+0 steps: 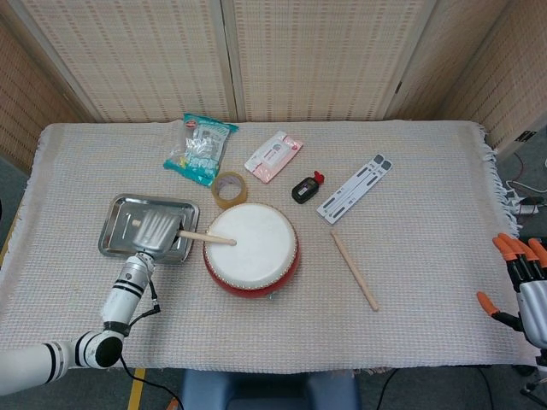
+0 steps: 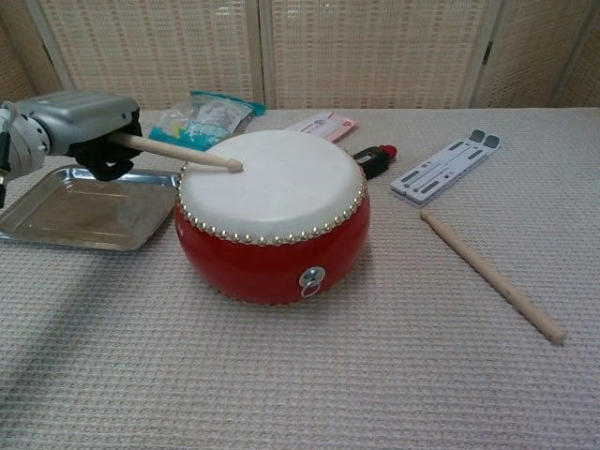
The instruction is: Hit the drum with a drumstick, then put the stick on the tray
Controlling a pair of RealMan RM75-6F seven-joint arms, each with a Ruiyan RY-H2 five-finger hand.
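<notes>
Two drumsticks on show: one drumstick [image 2: 178,151] is gripped in the left hand [image 2: 80,122], its fingers [image 2: 105,161] wrapped around the butt end, and its rounded tip is down on the white skin of the drum [image 2: 272,216] a little to the 9 o'clock side of the head's centre. The hand hangs over the metal tray [image 1: 120,224], which sits just beside the drum at its 9 o'clock. From the head view the second drumstick [image 1: 354,270] lies flat on the bench [image 1: 410,188] at the drum's 3 o'clock, apart from it. The right hand [image 1: 523,282] waits at the bench's 4 o'clock edge, orange-tipped fingers [image 1: 509,248] spread and holding nothing. Beyond the drum, at 12 o'clock, a roll of tape [image 1: 228,189] nearly touches its rim; further back lie a snack packet [image 1: 200,149] and a pink pack [image 1: 273,156].
</notes>
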